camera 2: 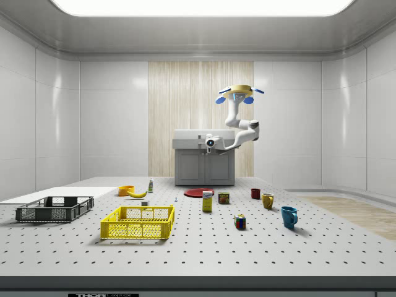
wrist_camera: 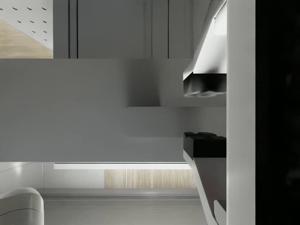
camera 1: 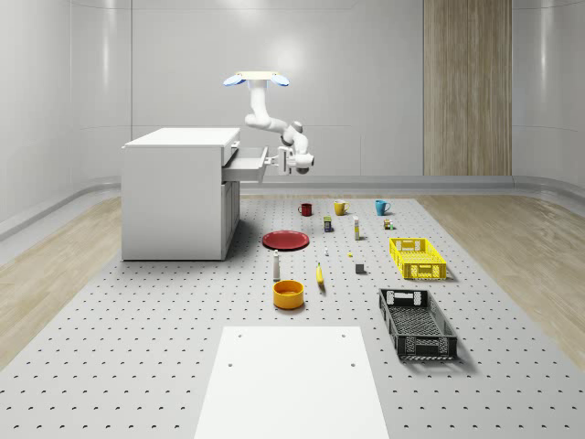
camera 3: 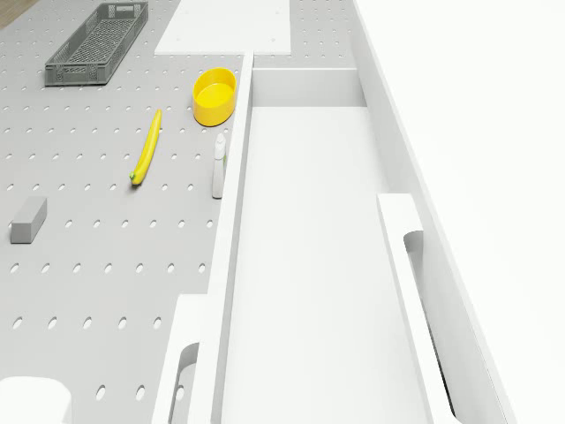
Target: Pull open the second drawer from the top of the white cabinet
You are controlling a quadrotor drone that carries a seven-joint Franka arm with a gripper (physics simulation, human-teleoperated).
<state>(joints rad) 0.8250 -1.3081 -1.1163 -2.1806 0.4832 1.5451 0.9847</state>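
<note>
The white cabinet stands at the whole-scene view's left, with its second drawer from the top drawn out partway. The drone hovers above and in front of the open drawer, its arm bending down to the drawer's front. My gripper is at the drawer's handle, with its dark fingertips shut on it against the grey drawer front. From the drone, I look into the drawer's bare inside. The top drawer's handle sits beside it, and the open drawer's handle juts from its front panel.
On the pegboard floor in front of the cabinet lie a red plate, a small bottle, a banana and a yellow bowl. Mugs, a yellow crate and a black crate lie farther right.
</note>
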